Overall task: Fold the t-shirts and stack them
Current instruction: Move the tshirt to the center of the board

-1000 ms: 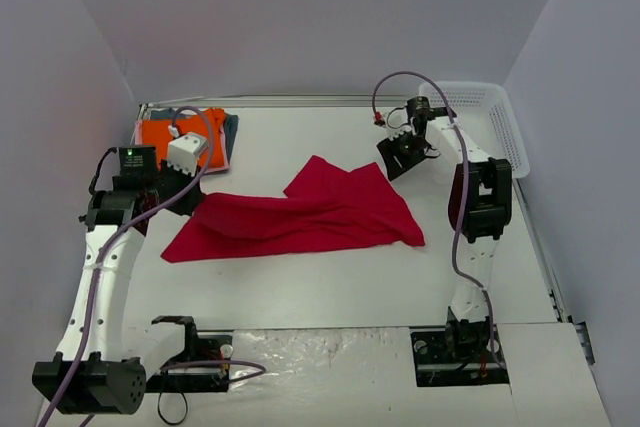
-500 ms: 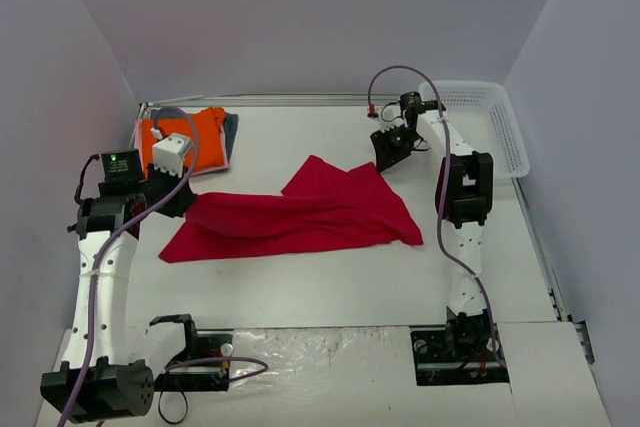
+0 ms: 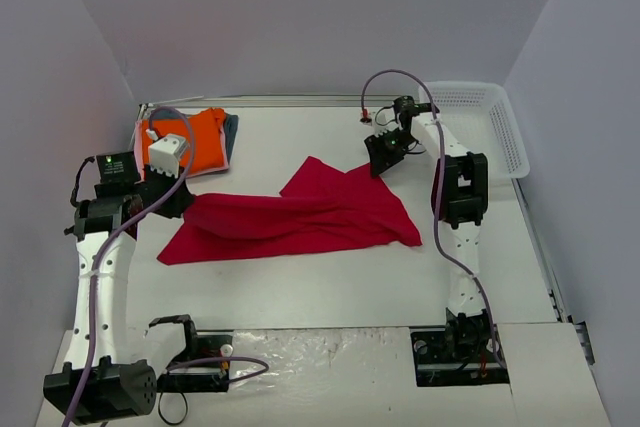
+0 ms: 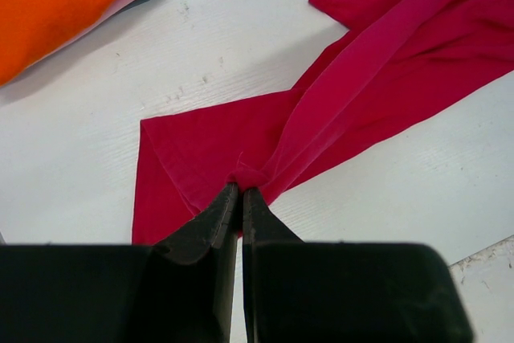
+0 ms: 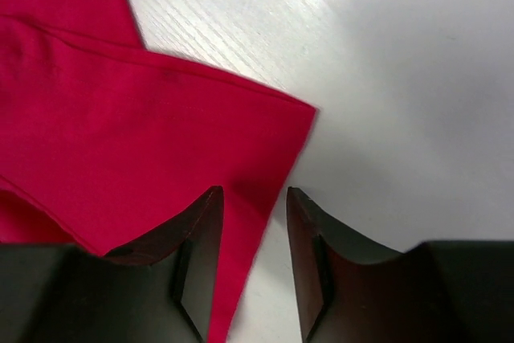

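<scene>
Left gripper [image 4: 241, 190] pinches a bunched fold at the left end of the red shirt [image 3: 300, 212], which lies mid-table [image 3: 330, 287]. Right gripper [image 5: 252, 192] is parted, straddling the shirt's far corner. Judgement: seat deeper over the hem, close squarely, lift both ends taut.

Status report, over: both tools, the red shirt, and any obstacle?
Left tool shut on red shirt. Right tool open above its far corner. No obstacle seen; orange stack apart, far left.
</scene>
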### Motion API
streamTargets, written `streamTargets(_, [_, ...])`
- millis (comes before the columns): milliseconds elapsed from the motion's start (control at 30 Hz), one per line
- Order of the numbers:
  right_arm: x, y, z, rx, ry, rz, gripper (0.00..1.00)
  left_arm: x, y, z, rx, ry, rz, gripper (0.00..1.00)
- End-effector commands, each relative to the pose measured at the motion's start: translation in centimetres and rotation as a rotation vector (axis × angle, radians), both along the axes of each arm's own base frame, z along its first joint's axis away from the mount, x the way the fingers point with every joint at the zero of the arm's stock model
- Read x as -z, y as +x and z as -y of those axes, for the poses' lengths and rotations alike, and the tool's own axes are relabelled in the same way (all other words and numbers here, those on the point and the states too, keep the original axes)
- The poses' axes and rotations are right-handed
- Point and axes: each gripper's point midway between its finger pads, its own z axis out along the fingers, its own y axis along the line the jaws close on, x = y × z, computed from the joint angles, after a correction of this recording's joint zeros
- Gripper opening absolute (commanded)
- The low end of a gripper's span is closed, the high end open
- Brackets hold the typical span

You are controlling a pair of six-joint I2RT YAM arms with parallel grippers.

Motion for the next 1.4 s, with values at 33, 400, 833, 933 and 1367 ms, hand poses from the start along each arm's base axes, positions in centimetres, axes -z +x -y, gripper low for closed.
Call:
streamTargets(33, [1.8, -1.9, -1.2, -0.043, -0.026, -0.084, 0.29, -0.8, -0.1, 0.2, 0.009, -0.019, 0.035, 0.02])
streamTargets(400, [1.5, -1.4, -0.4, -0.027, -0.086, -0.058, 0.0, -0.7, -0.3, 0.2, 0.01, -0.034, 0.035, 0.02])
streamTargets(833, [-12.1, 2.1, 1.0, 0.06, -0.126, 0.266, 0.0, -3.1, 0.8, -0.9, -0.006, 0.021, 0.047, 0.02])
streamTargets(933, [-17.1, 1.8, 1.3, 0.08, -0.1, 0.364, 0.0, -3.8, 1.4, -1.0, -0.009, 0.021, 0.057, 0.02])
streamTargets(1367, [-27.4, -4.9, 1.4, 0.062, 0.006, 0.531, 0.0, -8.0, 1.0, -0.3, 0.024, 0.015, 0.134, 0.02])
